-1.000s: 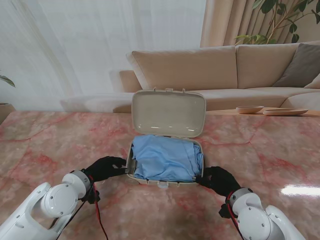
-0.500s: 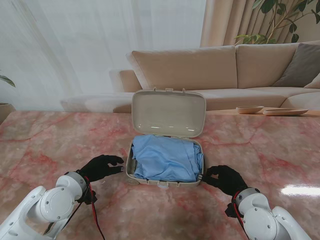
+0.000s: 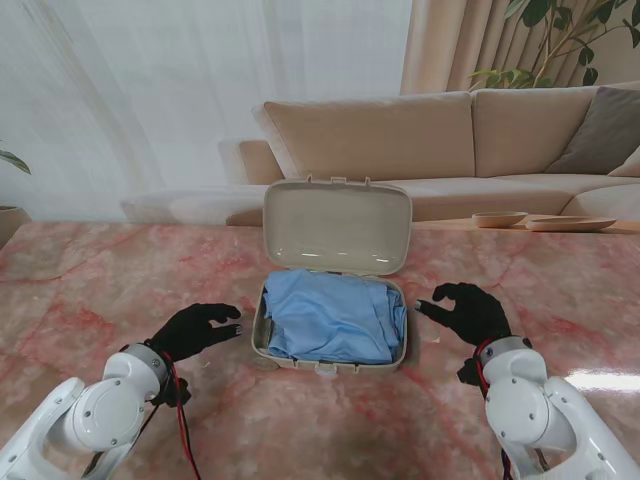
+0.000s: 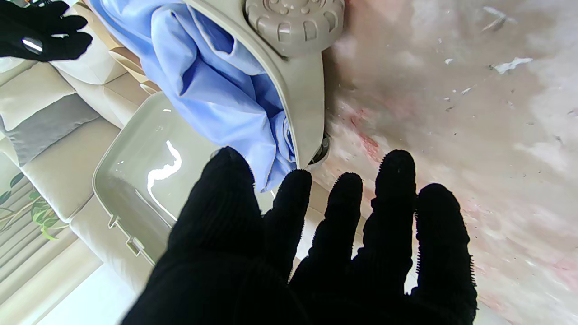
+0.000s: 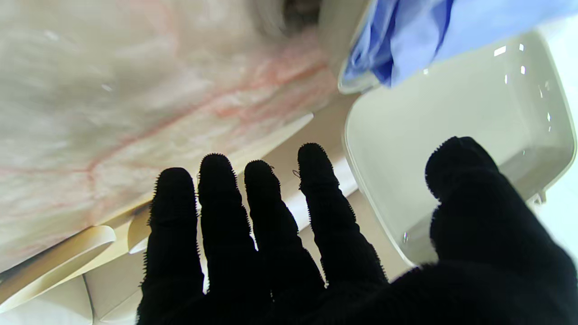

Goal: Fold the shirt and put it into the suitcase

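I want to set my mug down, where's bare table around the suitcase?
Bare marble lies left of the left hand, right of the right hand, and nearer to me than the suitcase. It is also bare beside the suitcase, where each hand hovers, and the shirt fills it.

Three cameras, one table

The high camera looked down toward 12 o'clock; both close wrist cameras shared the suitcase (image 3: 330, 350) (image 4: 298, 90) (image 5: 451, 135).

Pink-veined marble table (image 3: 90, 290) in front; beige sofa (image 3: 420, 140) behind it; grey cushion (image 3: 605, 130) at right; leafy plant (image 3: 560, 40) above; white curtain (image 3: 150, 90).
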You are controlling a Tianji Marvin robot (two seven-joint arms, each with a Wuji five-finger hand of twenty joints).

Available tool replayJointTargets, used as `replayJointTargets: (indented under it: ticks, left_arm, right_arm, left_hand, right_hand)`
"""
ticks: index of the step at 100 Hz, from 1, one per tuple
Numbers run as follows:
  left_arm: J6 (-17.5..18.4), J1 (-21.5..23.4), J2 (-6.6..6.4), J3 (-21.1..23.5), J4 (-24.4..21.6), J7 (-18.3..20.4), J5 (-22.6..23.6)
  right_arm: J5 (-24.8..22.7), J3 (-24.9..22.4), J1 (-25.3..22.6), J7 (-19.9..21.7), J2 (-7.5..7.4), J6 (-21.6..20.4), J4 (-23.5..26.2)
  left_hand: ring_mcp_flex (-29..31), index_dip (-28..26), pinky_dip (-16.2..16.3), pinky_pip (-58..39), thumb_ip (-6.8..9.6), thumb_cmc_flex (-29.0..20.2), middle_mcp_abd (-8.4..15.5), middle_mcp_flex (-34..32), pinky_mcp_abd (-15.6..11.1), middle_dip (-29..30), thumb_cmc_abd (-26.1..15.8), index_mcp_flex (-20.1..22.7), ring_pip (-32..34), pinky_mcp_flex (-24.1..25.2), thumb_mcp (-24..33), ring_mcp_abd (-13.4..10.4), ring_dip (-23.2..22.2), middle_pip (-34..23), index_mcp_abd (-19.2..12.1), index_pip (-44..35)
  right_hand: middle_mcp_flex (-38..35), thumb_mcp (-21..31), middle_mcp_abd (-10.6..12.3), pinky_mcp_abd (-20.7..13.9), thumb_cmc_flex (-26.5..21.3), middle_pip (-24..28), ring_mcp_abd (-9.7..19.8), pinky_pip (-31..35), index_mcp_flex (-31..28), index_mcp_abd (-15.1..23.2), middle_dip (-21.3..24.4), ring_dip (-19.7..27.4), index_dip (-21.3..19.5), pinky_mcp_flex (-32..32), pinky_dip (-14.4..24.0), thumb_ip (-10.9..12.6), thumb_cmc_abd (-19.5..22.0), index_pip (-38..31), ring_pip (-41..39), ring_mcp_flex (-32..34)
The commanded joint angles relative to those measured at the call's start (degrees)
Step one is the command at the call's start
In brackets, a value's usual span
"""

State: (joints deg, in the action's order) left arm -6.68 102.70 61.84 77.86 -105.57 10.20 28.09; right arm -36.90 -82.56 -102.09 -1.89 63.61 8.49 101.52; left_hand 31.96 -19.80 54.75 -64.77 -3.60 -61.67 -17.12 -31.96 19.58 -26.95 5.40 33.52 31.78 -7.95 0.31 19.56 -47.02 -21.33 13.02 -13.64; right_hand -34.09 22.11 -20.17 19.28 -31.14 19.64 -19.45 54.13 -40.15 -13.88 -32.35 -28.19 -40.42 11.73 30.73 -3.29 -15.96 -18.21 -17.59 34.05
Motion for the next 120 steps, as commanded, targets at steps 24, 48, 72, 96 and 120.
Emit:
replayJointTargets:
  ticks: [24, 48, 72, 96, 120]
  left_arm:
    - [-0.9, 1.2, 1.08, 0.3, -0.7, -3.6, -1.7]
    - [-0.7, 1.6, 1.65, 0.4, -0.6, -6.0, -2.7]
    - [-1.0, 1.6, 1.92, 0.2, -0.1, -6.9, -3.6]
    - [-1.0, 1.6, 2.00, 0.2, 0.1, -7.2, -3.8]
    - [-0.9, 1.2, 2.00, 0.1, 0.5, -7.1, -4.0]
  right_arm:
    - [7.4, 3.4, 10.4, -3.5, 1.89, 3.2, -5.2]
    - [11.1, 5.9, 16.4, -3.5, 2.61, 7.1, -8.1]
    - [13.0, 8.6, 21.9, -3.3, 3.17, 10.8, -11.7]
    - [15.2, 11.1, 26.4, -2.6, 3.64, 13.0, -15.2]
    - [17.6, 13.1, 29.5, -3.2, 4.38, 13.7, -18.9]
  left_hand:
    - [-1.6, -0.9, -0.6, 0.5, 0.94, -1.3, 1.2, -0.6, 1.5, 0.3, -2.3, -0.6, -0.4, 0.7, -2.1, 2.0, 0.3, 1.5, -2.5, -0.6]
    - [-1.4, -0.9, -0.6, 0.5, 0.97, -1.8, 1.4, -0.9, 1.5, 0.4, -2.2, -0.5, -0.5, 0.7, -2.1, 1.9, 0.4, 1.6, -2.8, -0.6]
    - [-1.5, -0.9, -0.6, 0.5, 1.00, -1.7, 1.4, -0.8, 1.5, 0.4, -2.2, -0.5, -0.5, 0.7, -2.0, 2.0, 0.4, 1.7, -2.8, -0.6]
    - [-1.3, -0.9, -0.6, 0.6, 1.00, -1.6, 1.4, -0.9, 1.7, 0.3, -2.2, -0.5, -0.5, 0.8, -2.1, 2.0, 0.3, 1.7, -2.8, -0.5]
    - [-1.4, -0.9, -0.6, 0.6, 1.02, -1.7, 1.3, -0.9, 1.7, 0.3, -2.2, -0.5, -0.5, 0.7, -2.0, 2.0, 0.3, 1.8, -2.7, -0.5]
  right_hand:
    - [7.1, 5.2, 0.8, 1.1, -2.9, -1.1, 1.9, -2.4, 8.3, 3.6, 0.3, -0.4, 0.9, -2.1, 2.3, 3.1, -9.7, 3.1, 1.0, -3.4]
    - [12.4, 8.0, 0.6, 1.3, -1.5, -2.8, 2.3, -5.3, 12.5, 4.1, 2.1, 0.8, 1.4, -3.8, 2.9, 2.4, -14.2, 4.5, 3.5, -7.1]
    - [14.5, 8.9, 0.6, 1.3, -0.3, -3.8, 2.9, -6.7, 13.2, 3.7, 2.9, 1.0, 1.5, -4.4, 3.3, 2.2, -13.5, 4.6, 4.5, -8.5]
    - [14.9, 9.7, 0.5, 1.2, 0.2, -4.1, 3.1, -7.3, 13.1, 3.7, 3.5, 0.9, 1.6, -4.4, 4.0, 2.0, -13.5, 4.5, 4.5, -8.4]
    - [14.7, 10.2, 0.6, 1.2, 0.5, -4.0, 3.1, -7.7, 12.1, 3.6, 3.7, 0.7, 1.5, -4.3, 4.6, 1.8, -13.4, 4.1, 4.3, -8.1]
